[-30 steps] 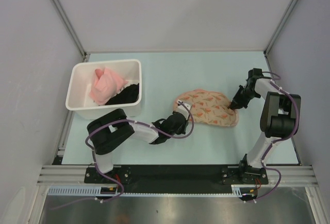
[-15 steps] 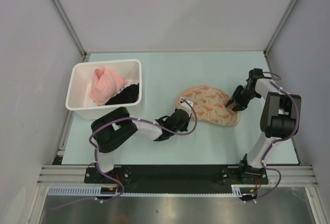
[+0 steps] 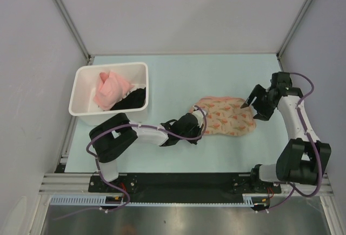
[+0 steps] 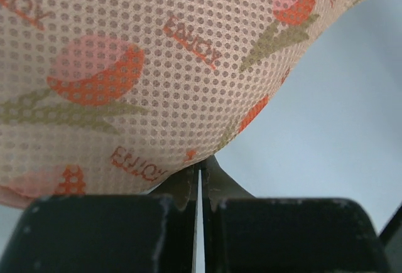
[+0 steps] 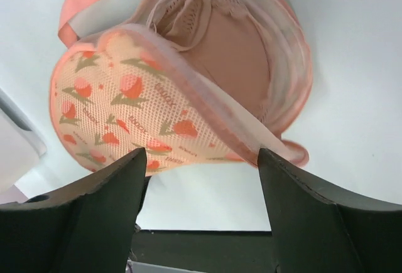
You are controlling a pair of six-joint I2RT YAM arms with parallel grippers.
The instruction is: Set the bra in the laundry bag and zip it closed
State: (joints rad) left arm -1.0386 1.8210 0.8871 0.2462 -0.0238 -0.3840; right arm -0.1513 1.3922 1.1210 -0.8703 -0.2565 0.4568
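The laundry bag lies flat mid-table, cream mesh with an orange flower print. In the right wrist view the laundry bag gapes along its rim, and the beige bra sits inside against the lining. My left gripper is at the bag's left end. In its own view the printed mesh fills the upper part, and the left gripper is shut right at the bag's lower edge. My right gripper stands open just off the bag's right end. In its wrist view the right gripper holds nothing.
A white plastic bin stands at the back left with a pink cloth and a black garment inside. Frame posts and grey walls close in the table on three sides.
The right gripper opened, let go of the bag and drew back to the right. The raised lid sank flatter. The left gripper shut at the bag's left edge and shifted slightly right.
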